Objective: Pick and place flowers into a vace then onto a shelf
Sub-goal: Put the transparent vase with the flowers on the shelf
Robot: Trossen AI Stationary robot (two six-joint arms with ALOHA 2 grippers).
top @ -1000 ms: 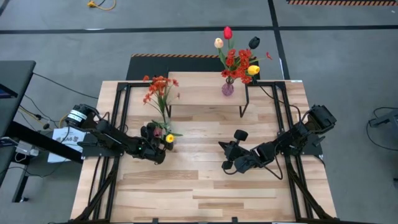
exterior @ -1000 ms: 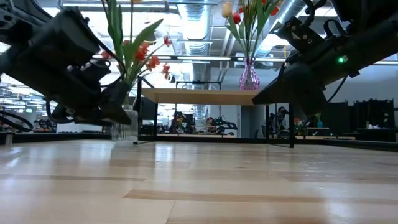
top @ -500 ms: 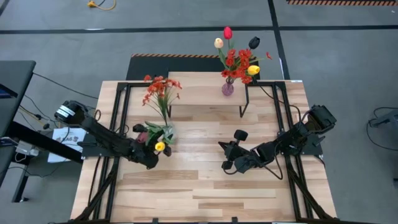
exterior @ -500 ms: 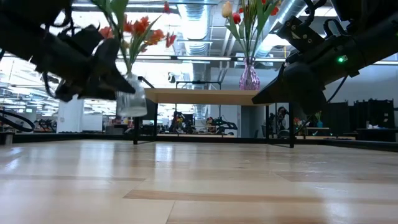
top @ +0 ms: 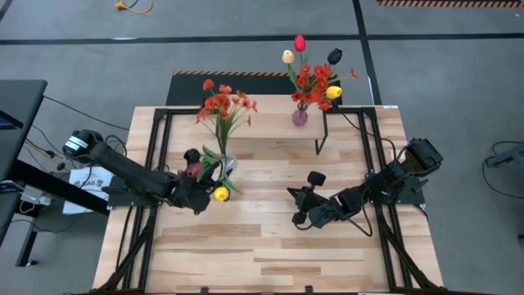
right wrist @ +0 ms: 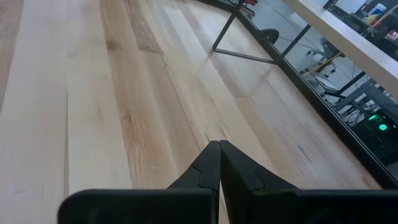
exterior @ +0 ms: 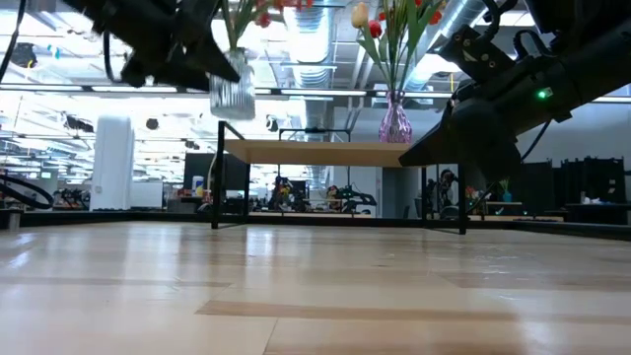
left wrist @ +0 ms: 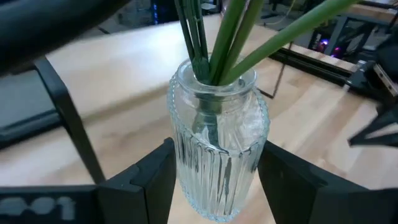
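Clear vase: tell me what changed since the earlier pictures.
The left tool, shut on the clear vase of flowers, has lifted it off the table to above the shelf top. The pink vase on the shelf and the shut right tool stayed put.

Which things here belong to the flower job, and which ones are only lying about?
Belonging to the job:
- clear ribbed glass vase with flowers, held up by the left gripper
- shelf
- purple vase of flowers, already on the shelf

Not in use:
- right gripper, shut, waiting above the table
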